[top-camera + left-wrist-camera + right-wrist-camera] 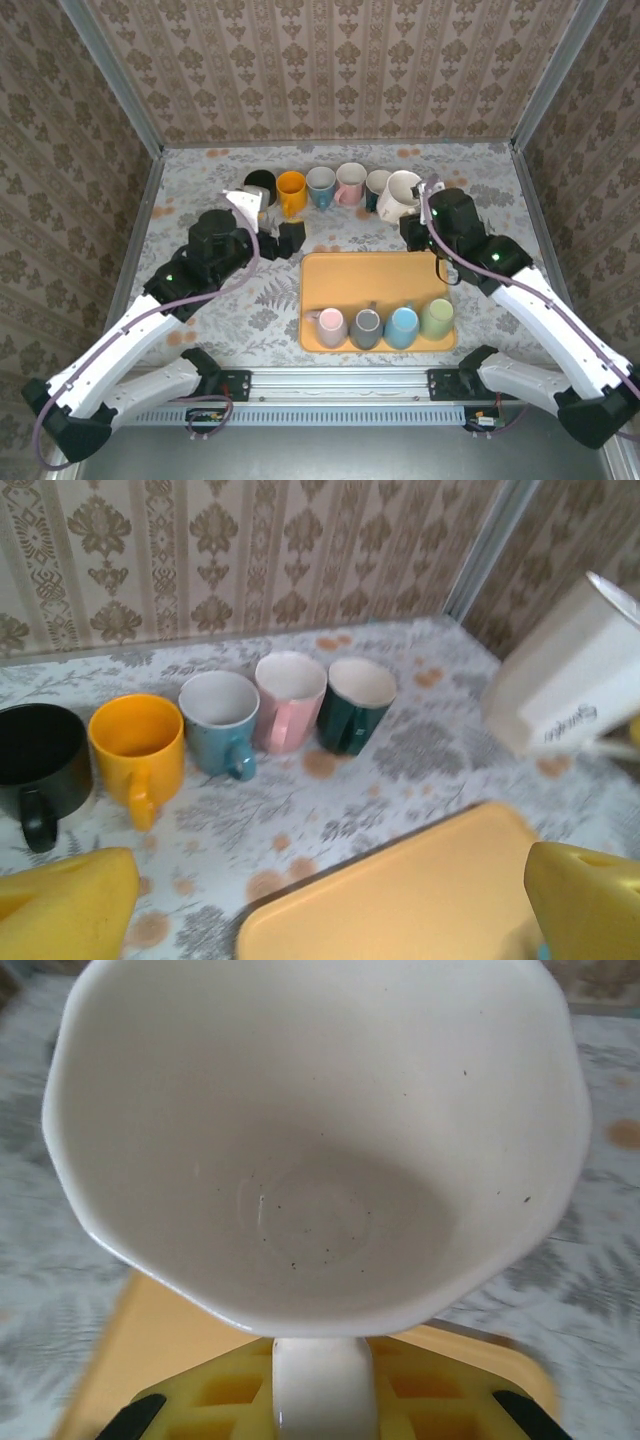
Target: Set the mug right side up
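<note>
Top external: I'm watching the right claw (418, 203) pinching the white mug (401, 192) by its handle, at the right end of the back row of mugs (291, 190) on the table. The left claw (280, 238) is gaping wide and carrying nothing, well off to the left.

Left wrist: the white mug (560, 690) is leaning, with its long axis tilted.

Right wrist: its mouth is facing back at the claw, and the handle (322, 1390) is sitting between closed jaws. I'm guessing the right arm's finishing this.

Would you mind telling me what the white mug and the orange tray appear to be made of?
The white mug looks like glazed ceramic: smooth, softly glossy inside, thick rim. The orange tray is probably matte plastic: uniform colour, rounded corners.
</note>
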